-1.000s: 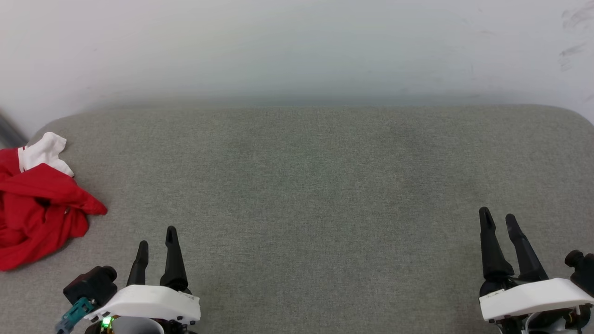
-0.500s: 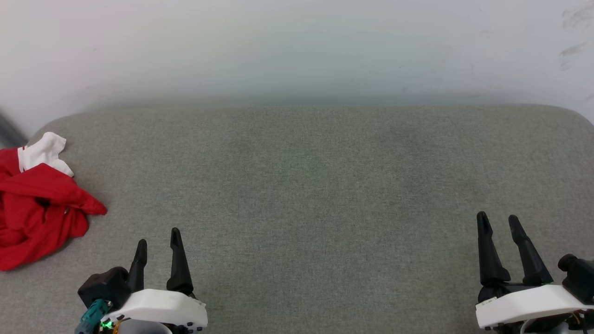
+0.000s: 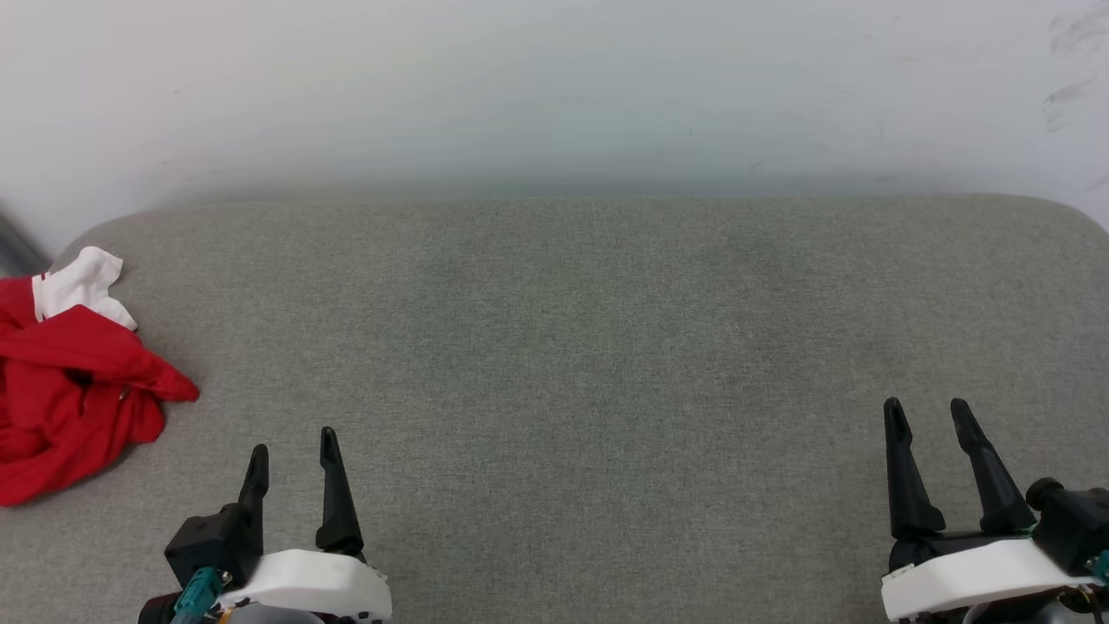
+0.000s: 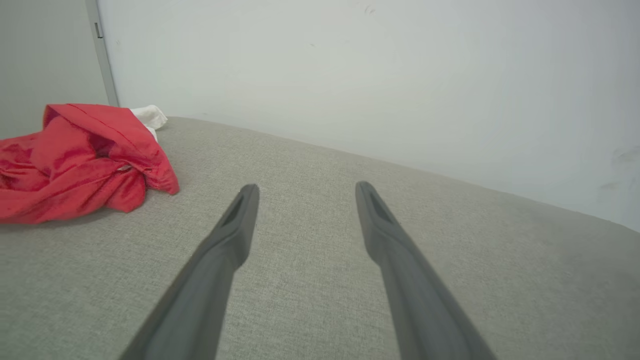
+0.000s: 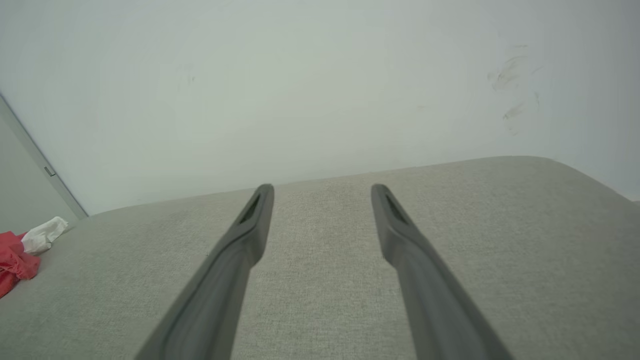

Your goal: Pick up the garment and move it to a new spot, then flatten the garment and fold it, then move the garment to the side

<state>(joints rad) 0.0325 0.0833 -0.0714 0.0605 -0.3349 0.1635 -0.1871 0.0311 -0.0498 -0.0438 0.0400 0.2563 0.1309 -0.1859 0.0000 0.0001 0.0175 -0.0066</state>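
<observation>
The garment [image 3: 74,390] is a crumpled red heap with a white sleeve poking out at its far end, lying at the left edge of the grey padded surface [image 3: 589,347]. In the left wrist view the garment [image 4: 80,160] lies ahead and to the left of the fingers; in the right wrist view the garment [image 5: 17,250] peeks in at the far left. My left gripper [image 3: 292,446] hovers open near the front, right of the heap and apart from it, nothing between its fingers. My right gripper [image 3: 927,412] is open and empty at the front right.
A pale wall [image 3: 554,87] rises directly behind the surface's rounded back edge. A grey vertical strip [image 4: 102,55] runs up the wall behind the garment. The surface's right corner [image 3: 1074,212] curves off near the frame edge.
Both arms have drawn back toward the near edge, and the left gripper has shifted slightly right. Both stay open. The garment has not moved.
</observation>
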